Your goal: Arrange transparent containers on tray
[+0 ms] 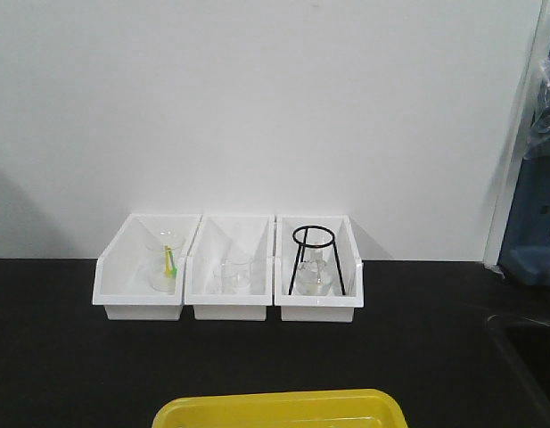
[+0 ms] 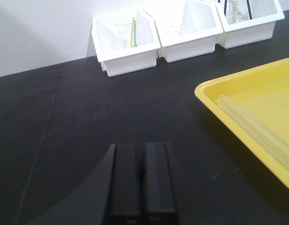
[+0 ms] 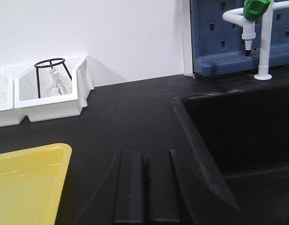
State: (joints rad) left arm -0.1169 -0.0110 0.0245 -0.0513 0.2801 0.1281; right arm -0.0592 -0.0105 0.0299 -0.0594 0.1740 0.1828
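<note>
Both pincers are clenched and empty: the left pincer (image 2: 141,187) and right pincer (image 3: 145,187) hover low over the black desk (image 1: 61,357). Some clear test tubes (image 2: 254,129) lie along the yellow tray (image 2: 214,91)'s floor, near its left rim. A good next reach likely opens first and approaches slowly, since thin glass rolls.

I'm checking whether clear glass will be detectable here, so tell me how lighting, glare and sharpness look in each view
Front view: even, soft light, but glassware in the white bins nearly vanishes. Left wrist view: test tubes in the yellow tray show only as faint lines; left gripper is blurred. Right wrist view: dull sheen on the counter; right gripper is soft.
</note>
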